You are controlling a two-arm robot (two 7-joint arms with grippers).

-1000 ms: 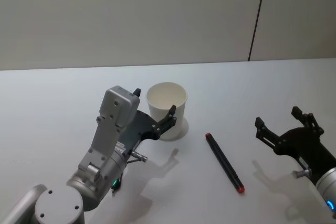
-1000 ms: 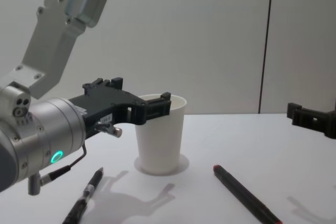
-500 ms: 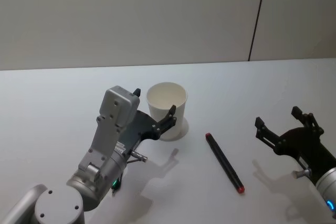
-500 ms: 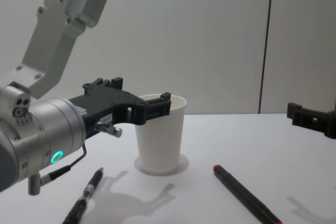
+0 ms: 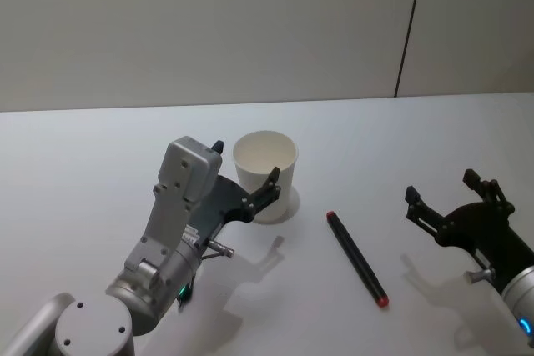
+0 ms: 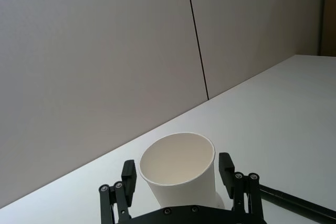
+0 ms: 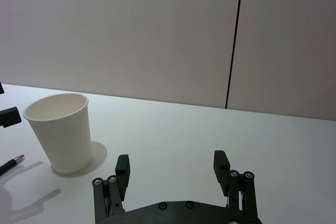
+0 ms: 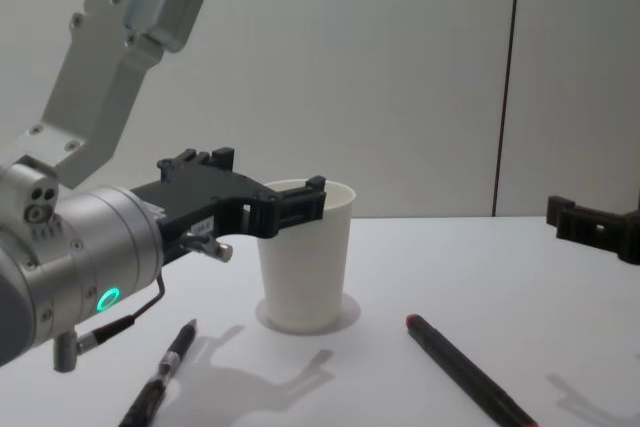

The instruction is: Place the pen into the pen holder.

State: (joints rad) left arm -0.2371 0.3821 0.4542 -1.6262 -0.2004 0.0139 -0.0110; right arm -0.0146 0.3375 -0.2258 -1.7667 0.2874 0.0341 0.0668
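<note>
Jaws of the left gripper stand apart on both sides of the holder, near its rim. The holder stands upright on the surface. The pen lies flat between holder and right gripper, whose jaws are also apart. A second pen lies under the left arm.

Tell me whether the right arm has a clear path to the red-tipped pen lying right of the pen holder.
Probably yes. The right tool, open, sits just right of the red-tipped pen, with only bare table between them. The left tool straddles the pen holder, off that path.
</note>
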